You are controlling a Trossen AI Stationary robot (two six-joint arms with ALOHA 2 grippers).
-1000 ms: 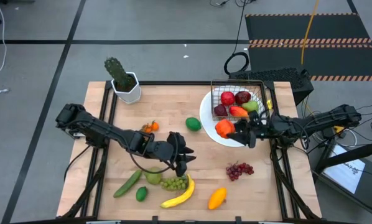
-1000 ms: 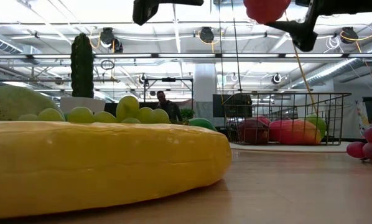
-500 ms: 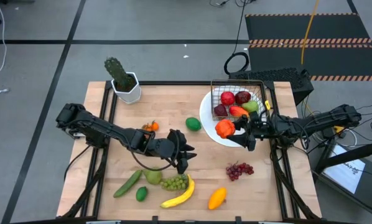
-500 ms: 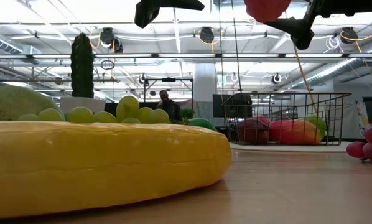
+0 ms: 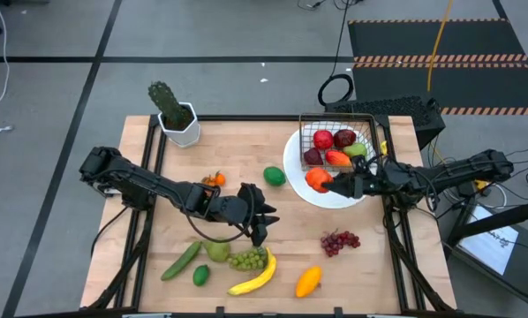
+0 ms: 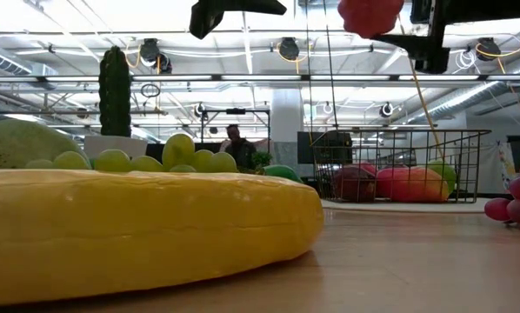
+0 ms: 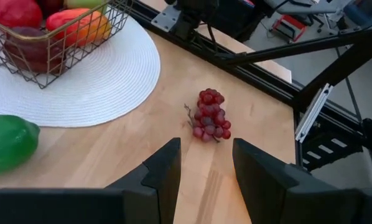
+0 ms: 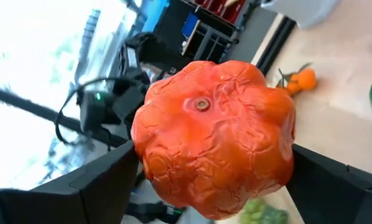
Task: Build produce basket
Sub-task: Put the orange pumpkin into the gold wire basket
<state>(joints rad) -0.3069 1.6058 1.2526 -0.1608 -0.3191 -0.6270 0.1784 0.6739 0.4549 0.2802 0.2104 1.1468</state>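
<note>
The wire basket (image 5: 337, 141) stands on a white round plate (image 5: 296, 168) at the table's far right, with red apples and other fruit in it. My right gripper (image 5: 321, 181) is shut on a red-orange tomato (image 5: 316, 180) above the plate's near-left part, just in front of the basket. My left gripper (image 5: 260, 222) hovers open and empty over the table's middle, above the green grapes (image 5: 248, 260) and the banana (image 5: 255, 276). Purple grapes (image 7: 209, 116) lie on the wood ahead of it. My right gripper pinches the tomato between its two fingers, one finger (image 8: 105, 180) on each of two opposite sides (image 8: 150, 163). The fingers come in level from the table's right side. The tomato is lifted clear, its stem end (image 8: 202, 104) turned back toward the wrist.
A potted cactus (image 5: 174, 110) stands at the far left corner. Loose on the wood lie a small orange (image 5: 213, 179), a green fruit (image 5: 274, 176), a cucumber (image 5: 181, 261), a lime (image 5: 200, 276), a pear (image 5: 216, 251) and a yellow-orange mango (image 5: 308, 281).
My right gripper has rolled about the line it points along, turning the tomato with it, and has otherwise stayed in place. The tomato stays held and clear of the plate.
</note>
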